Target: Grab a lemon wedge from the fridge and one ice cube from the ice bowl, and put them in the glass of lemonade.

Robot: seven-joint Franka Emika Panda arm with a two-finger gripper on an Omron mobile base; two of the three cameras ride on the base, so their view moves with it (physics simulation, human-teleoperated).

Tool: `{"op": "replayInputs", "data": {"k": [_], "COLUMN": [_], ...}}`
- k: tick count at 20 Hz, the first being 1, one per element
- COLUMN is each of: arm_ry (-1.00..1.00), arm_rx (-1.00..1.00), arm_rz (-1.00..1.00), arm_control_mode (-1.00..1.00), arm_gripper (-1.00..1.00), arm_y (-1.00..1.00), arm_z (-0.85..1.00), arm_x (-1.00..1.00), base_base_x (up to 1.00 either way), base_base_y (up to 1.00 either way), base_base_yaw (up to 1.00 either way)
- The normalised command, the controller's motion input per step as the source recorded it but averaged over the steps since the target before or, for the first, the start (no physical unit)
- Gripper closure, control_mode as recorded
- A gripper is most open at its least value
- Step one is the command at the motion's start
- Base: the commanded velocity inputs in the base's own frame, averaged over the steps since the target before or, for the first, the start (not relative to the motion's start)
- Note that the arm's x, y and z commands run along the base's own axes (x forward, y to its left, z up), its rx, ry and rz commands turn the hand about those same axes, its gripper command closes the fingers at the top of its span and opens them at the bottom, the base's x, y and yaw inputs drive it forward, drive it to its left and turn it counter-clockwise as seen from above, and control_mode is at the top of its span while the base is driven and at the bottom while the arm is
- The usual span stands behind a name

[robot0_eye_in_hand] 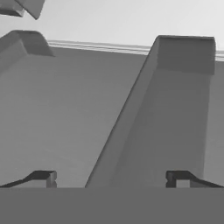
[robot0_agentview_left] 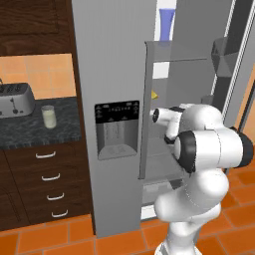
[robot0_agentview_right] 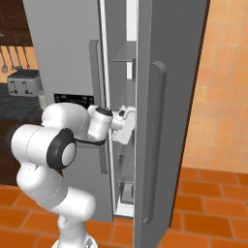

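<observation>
The lemon wedge (robot0_agentview_left: 154, 94) sits as a small yellow fleck on a fridge shelf, seen through the gap between the closed dispenser door and the opened one, a little above my arm's wrist. Around it stands the fridge (robot0_agentview_left: 112, 60), its right door swung out, grey shelves and door bins stacked inside, a tall blue cup (robot0_agentview_left: 167, 24) on the top level.

I have the gripper (robot0_eye_in_hand: 111, 179) inside the compartment with its jaws spread wide and nothing between them; the hand camera looks along the two dark fingertips (robot0_eye_in_hand: 43, 178) at plain grey panels and a slanted ledge, with no yellow ahead. From that I judge the hand is at the inner side of the opened door, to push it wider, and not aiming at the wedge yet.

To do this step well, I would keep pushing the door outward from inside until it is wide open, and only then go for the wedge. It is tiny and could skid or be nudged off the shelf by one finger. The elbow is near the opened door (robot0_agentview_right: 160, 121), so I would keep swings small.

Well off to the left, on the dark counter beside the toaster (robot0_agentview_left: 15, 99), the glass of lemonade (robot0_agentview_left: 48, 116) waits.
</observation>
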Motion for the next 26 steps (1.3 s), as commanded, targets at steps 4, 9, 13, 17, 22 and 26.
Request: {"op": "replayInputs", "data": {"k": [4, 9, 13, 17, 22, 26], "arm_ry": [0.03, 0.04, 0.00, -0.06, -0.21, -0.17], "arm_rx": [-0.08, -0.04, 0.00, 0.00, -0.05, -0.06], "arm_rz": [0.00, -0.07, -0.08, -0.01, 0.00, -0.04], "arm_control_mode": [-1.00, -1.00, -1.00, -1.00, -1.00, -1.00], "arm_gripper": [-1.00, -1.00, -1.00, -1.00, -1.00, -1.00], "arm_y": [-0.62, -0.95, -0.83, 0.06, 0.53, 0.80], "arm_z": [-0.19, -0.21, -0.05, 0.32, 0.48, 0.23], "arm_x": [0.26, -0.21, -0.46, -0.62, -0.51, -0.12], "base_base_x": [0.00, 0.00, 0.00, 0.00, 0.00, 0.00], "base_base_y": [0.00, 0.00, 0.00, 0.00, 0.00, 0.00], "base_base_yaw": [0.00, 0.00, 0.00, 0.00, 0.00, 0.00]}}
